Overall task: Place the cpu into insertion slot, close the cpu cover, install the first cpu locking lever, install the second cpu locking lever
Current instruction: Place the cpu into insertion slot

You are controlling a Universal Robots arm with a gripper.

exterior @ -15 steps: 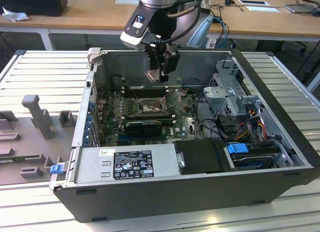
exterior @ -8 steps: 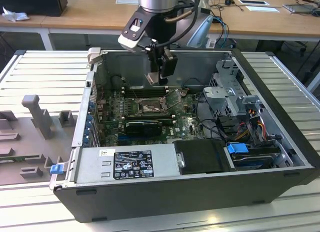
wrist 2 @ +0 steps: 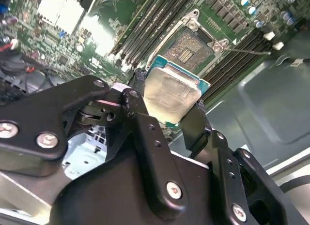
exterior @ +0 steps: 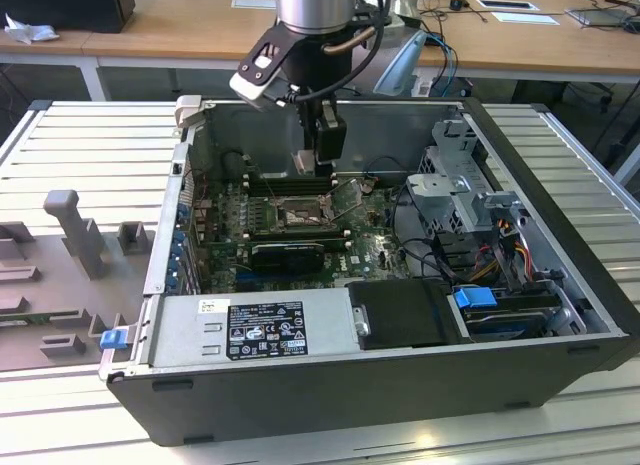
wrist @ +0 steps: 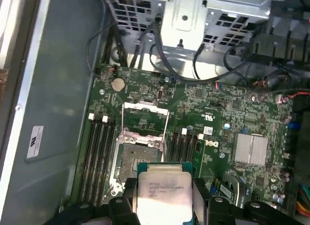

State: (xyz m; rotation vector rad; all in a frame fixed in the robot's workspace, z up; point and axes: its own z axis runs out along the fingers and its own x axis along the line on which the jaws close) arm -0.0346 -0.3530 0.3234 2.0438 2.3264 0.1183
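Observation:
My gripper (exterior: 312, 165) is shut on the cpu (exterior: 304, 163), a pale silver square chip on a green carrier, and holds it in the air above the motherboard (exterior: 370, 250) inside the open computer case. In both wrist views the cpu (wrist 2: 172, 93) (wrist: 163, 188) sits between the black fingers (wrist 2: 137, 109). The insertion slot (wrist: 138, 159) (wrist 2: 191, 48) (exterior: 300, 217) lies bare just beyond the chip, dark with a silvery rim. Its cpu cover (wrist: 145, 119) stands flipped open on the slot's far side. A thin locking lever (wrist 2: 247, 51) sticks out beside the slot.
Black memory slots (wrist: 99, 157) (wrist: 184, 145) flank the socket on both sides. A silver heatsink (wrist: 251, 150), loose cables (wrist: 203, 70) and a metal drive cage (exterior: 455, 180) crowd the case. The power supply (exterior: 260, 325) lines the near wall.

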